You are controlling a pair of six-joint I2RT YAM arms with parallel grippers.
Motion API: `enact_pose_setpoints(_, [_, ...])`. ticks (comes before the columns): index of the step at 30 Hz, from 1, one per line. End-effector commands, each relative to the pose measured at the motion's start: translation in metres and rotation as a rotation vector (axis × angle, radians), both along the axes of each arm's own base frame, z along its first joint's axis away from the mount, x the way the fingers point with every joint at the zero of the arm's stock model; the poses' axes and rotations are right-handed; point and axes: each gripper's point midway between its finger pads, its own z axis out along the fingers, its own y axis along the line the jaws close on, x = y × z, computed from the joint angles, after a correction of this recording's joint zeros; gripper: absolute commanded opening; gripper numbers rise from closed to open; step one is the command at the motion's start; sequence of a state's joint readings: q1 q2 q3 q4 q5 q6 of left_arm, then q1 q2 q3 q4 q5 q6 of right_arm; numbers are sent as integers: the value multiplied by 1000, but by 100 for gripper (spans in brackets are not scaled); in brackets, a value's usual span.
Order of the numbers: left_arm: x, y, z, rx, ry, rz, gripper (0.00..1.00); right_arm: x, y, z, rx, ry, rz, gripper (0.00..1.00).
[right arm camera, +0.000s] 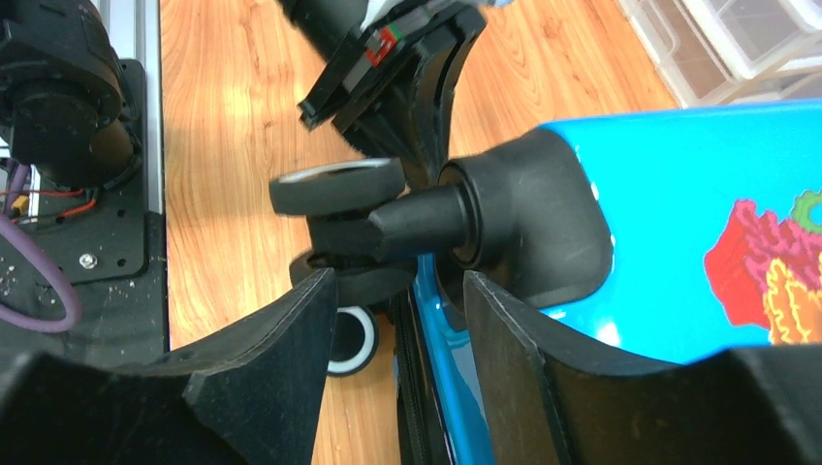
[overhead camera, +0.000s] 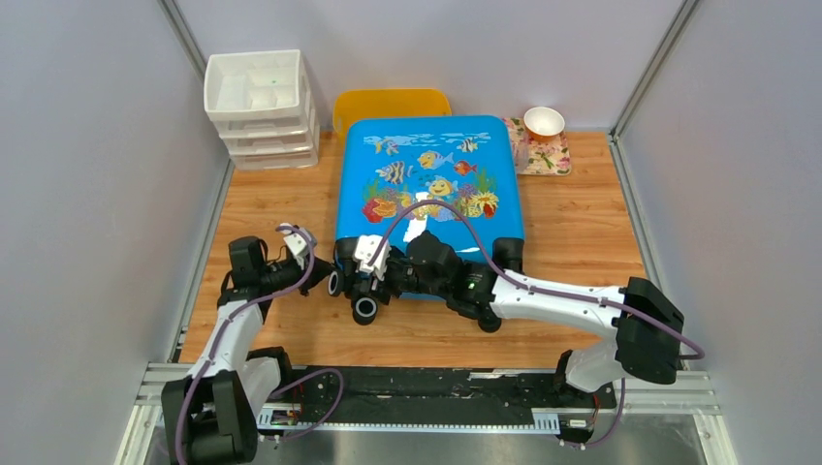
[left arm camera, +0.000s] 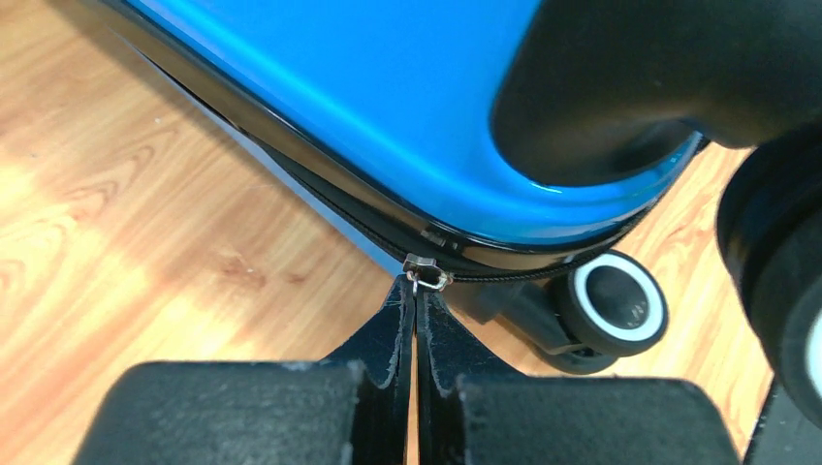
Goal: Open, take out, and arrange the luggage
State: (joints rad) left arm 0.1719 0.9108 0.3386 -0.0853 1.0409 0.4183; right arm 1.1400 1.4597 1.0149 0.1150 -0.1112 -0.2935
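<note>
While the luggage (overhead camera: pixel 431 174) lies flat and zipped mid-table, long axis running away from me, my left gripper (left arm camera: pixel 417 291) is clenched on its zipper pull (left arm camera: pixel 427 278) at the near-left corner, the track following the shell's edge. My right gripper (right arm camera: pixel 399 286) stands spread astride a wheel mount (right arm camera: pixel 456 218), gripping nothing.

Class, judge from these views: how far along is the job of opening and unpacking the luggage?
Done: nothing yet; the luggage lies closed. In hand: the left gripper, jaws closed, pinches the zipper pull; the right gripper, jaws open, straddles a wheel mount. Left: unzipping, opening, taking out, arranging.
</note>
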Motion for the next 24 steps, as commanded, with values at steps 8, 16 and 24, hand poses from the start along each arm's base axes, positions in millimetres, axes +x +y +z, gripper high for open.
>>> enact_pose_setpoints(8, [73, 15, 56, 105, -395, -78, 0, 56, -61, -36, -159, -36, -247, 57])
enact_pose_setpoints(16, [109, 11, 75, 98, -491, -68, 0, 45, -63, -31, -138, -13, -209, 57])
enact_pose_setpoints(24, [158, 20, 83, 62, -443, 21, 0, 30, -58, -3, -81, 11, -138, 57])
